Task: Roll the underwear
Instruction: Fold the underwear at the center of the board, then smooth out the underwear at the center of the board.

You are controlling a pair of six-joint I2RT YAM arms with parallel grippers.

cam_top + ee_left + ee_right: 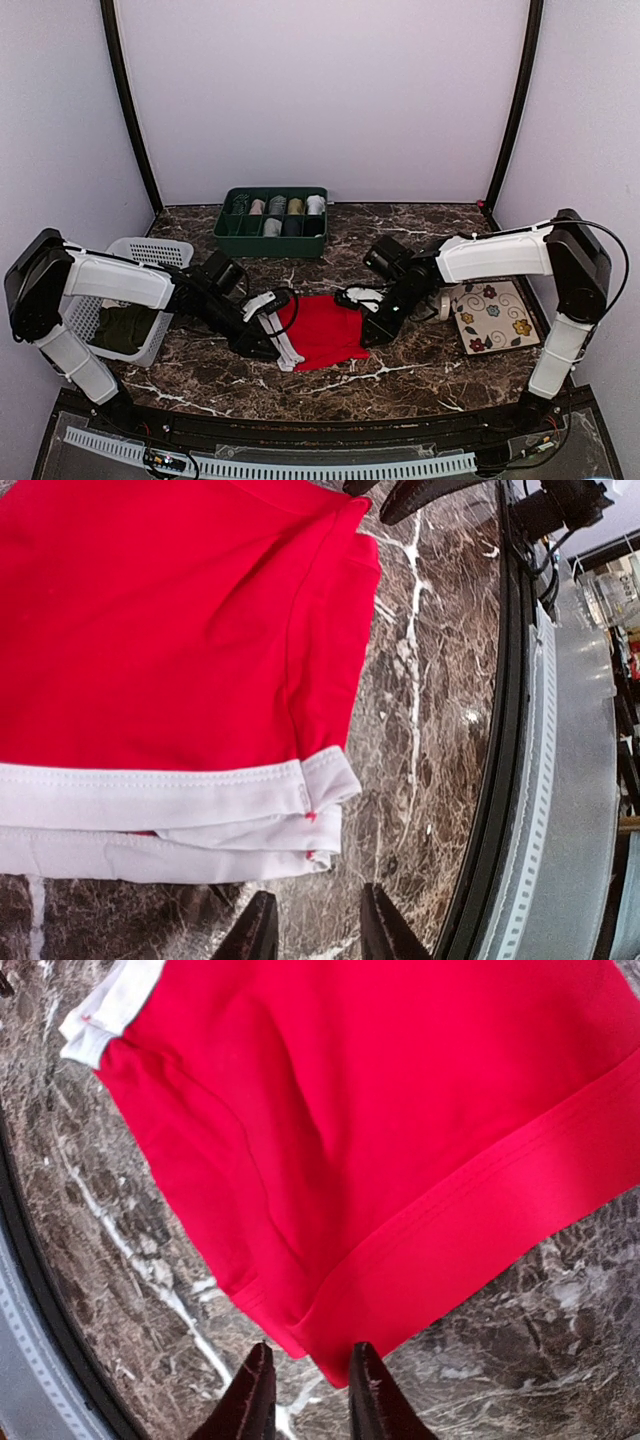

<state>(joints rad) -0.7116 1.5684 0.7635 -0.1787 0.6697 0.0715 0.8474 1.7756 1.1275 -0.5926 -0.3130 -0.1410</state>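
Top view high, rear, facing down onto table (pixel 420 385); wrist views close, opposite sides, sharing underwear (pixel 325 330).

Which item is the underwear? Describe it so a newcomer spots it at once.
On the brown marble table, look at the middle. The underwear lies there: bright red with a white waistband, unlike the dark garment in the white basket and the muted rolls in the green box.
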